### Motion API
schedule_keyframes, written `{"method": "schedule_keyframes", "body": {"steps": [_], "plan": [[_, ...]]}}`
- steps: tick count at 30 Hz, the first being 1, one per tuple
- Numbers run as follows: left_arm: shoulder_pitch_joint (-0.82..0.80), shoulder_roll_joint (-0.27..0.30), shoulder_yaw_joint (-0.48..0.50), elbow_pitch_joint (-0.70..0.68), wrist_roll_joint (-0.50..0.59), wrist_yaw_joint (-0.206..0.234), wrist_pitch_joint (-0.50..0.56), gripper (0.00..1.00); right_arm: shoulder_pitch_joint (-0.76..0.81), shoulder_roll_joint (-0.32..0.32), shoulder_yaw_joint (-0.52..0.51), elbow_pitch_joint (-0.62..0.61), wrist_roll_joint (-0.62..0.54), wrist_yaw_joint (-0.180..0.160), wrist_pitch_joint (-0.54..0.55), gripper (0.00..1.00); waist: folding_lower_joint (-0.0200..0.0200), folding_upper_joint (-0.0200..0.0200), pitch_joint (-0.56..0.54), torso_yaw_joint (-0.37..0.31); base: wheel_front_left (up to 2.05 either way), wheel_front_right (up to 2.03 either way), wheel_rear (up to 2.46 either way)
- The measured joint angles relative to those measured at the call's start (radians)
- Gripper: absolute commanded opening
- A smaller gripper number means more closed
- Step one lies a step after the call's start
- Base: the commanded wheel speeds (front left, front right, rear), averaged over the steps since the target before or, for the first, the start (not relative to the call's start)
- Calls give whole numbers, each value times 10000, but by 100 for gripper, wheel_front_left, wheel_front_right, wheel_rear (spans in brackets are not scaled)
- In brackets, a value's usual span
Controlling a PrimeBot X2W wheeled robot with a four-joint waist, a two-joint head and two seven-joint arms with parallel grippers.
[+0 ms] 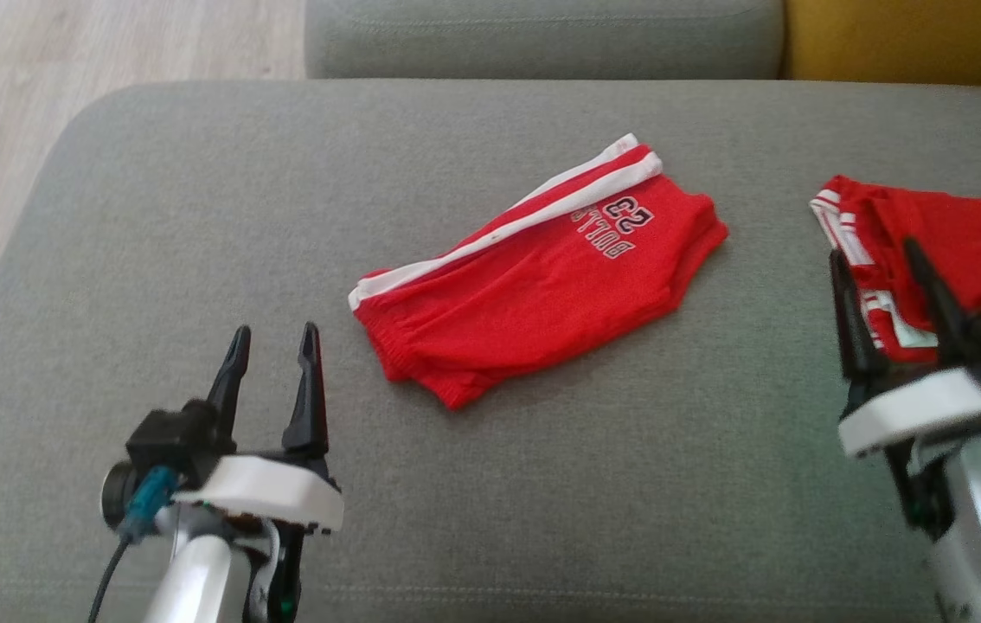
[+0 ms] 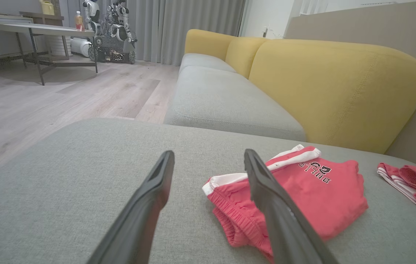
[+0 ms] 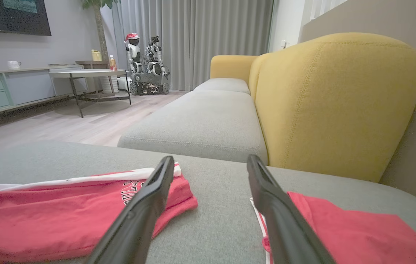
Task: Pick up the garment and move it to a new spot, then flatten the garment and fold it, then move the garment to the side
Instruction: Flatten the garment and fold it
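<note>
Two red garments lie on one grey cushion (image 1: 153,216): shorts (image 1: 534,277) at its middle, a striped garment (image 1: 958,251) at its right edge. Two grippers hang over its near edge: left gripper (image 1: 275,333), right gripper (image 1: 874,251).

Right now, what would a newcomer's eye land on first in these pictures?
Bright red shorts lie folded in the middle of the grey cushion. Another red garment lies toward its right side, by the open right pincer. Behind them stands a yellow backrest.
</note>
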Motion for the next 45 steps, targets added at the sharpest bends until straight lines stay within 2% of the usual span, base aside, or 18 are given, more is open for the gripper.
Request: {"method": "schedule_keyframes", "body": {"steps": [7,15,19,26,32,37,45], "plan": [[528,-54,104,-167,282,-123,0,100,1052,752,-640,-502,-949,0,0,100,0,0,-160,-286,0,0,0],[530,-56,-15,-165,282,-121,0,100,1151,874,-830,-550,-1055,0,121,100,0,0,-69,-196,0,0,0],[450,-61,-245,-169,280,-119,0,100,1109,1106,-807,-372,-405,0,702,100,0,0,104,-4,0,0,0],[73,-67,-690,-190,182,-82,0,100,120,1413,-1191,397,1726,0,2334,100,0,0,628,508,0,0,0],[-283,-69,-1057,-186,46,67,0,100,-1179,1678,-2301,1749,3235,0,3791,100,0,0,1070,1183,0,0,0],[-351,-73,-1513,-184,-79,159,0,100,-2021,1756,-3166,2871,3741,0,4332,100,0,0,1332,1813,0,0,0],[-503,-75,-1946,-247,-180,255,0,100,-3168,1636,-3885,4339,3680,0,4625,100,0,0,1587,2676,0,0,0]]}}
